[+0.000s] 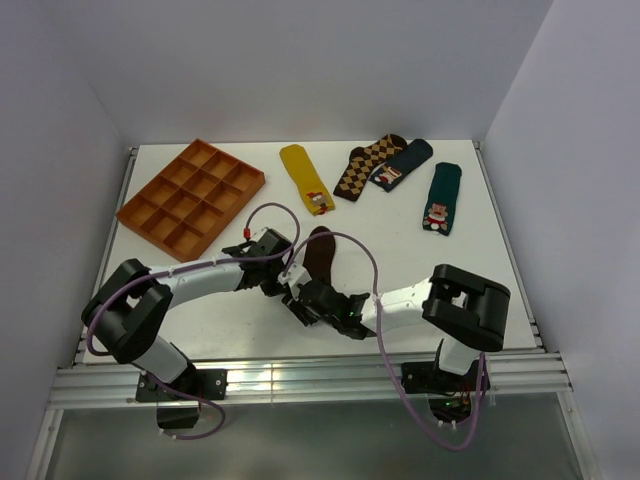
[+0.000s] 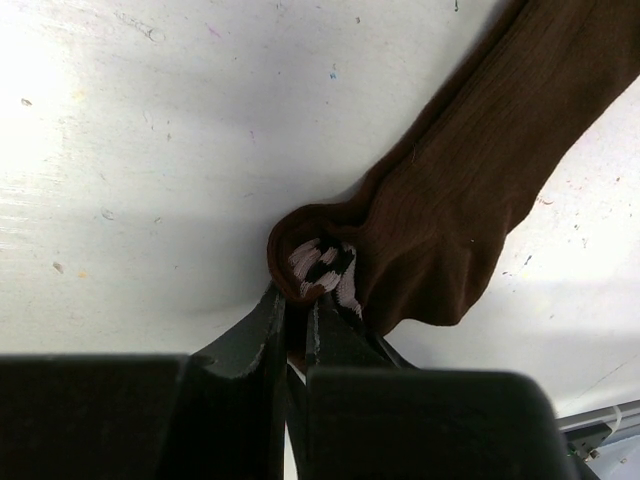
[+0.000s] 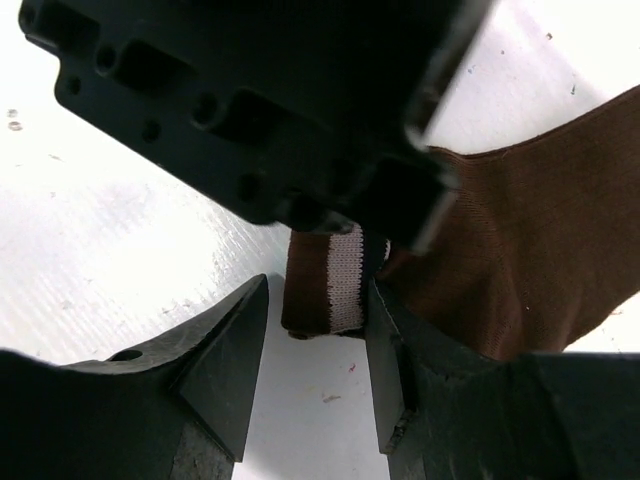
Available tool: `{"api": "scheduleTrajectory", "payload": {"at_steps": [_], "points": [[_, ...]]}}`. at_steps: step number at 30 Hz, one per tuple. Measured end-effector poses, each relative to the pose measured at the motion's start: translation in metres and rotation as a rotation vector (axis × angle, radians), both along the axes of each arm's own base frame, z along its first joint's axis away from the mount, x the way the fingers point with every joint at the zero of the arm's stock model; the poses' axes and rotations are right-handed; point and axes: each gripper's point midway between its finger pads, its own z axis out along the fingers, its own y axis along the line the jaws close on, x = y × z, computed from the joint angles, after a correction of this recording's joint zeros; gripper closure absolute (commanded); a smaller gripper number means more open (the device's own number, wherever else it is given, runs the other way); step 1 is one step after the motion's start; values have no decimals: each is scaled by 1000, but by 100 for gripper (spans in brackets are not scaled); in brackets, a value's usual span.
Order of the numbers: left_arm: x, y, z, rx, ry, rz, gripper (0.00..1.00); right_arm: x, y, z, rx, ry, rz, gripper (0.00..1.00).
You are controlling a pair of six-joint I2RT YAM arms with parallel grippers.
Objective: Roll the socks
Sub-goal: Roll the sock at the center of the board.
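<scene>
1. The brown sock (image 1: 322,250) lies on the white table (image 1: 460,255) near the front middle, between the two arms, with its long end pointing away from the bases
2. Its cuff end is curled into a small roll, and cream stripes show at the open end of that roll
3. The left gripper (image 2: 297,300) has its jaws together, clamped on the rolled cuff
4. The right gripper (image 3: 316,310) has its jaws apart, one on each side of the striped cuff; one jaw is against the cuff's edge and the other stands clear of it
5. From above, both grippers meet at the near end of the sock, the left one just above the right one
6. Along the back of the table lie an orange tray (image 1: 190,195) at the left, then a yellow sock (image 1: 304,176), a diamond sock (image 1: 362,168) touching a navy sock (image 1: 404,163), and a green sock (image 1: 441,198), the yellow one ending just short of the brown one
</scene>
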Motion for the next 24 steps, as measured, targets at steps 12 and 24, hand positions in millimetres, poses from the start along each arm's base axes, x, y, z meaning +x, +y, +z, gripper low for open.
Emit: {"api": "scheduleTrajectory", "payload": {"at_steps": [12,24], "points": [[1,-1,0,-6,1,3,93,6,-3,-3,-63,-54,-83,96],[-5,18,4,-80,-52,77,31,8,3,-3,52,106,-78,100]]}}
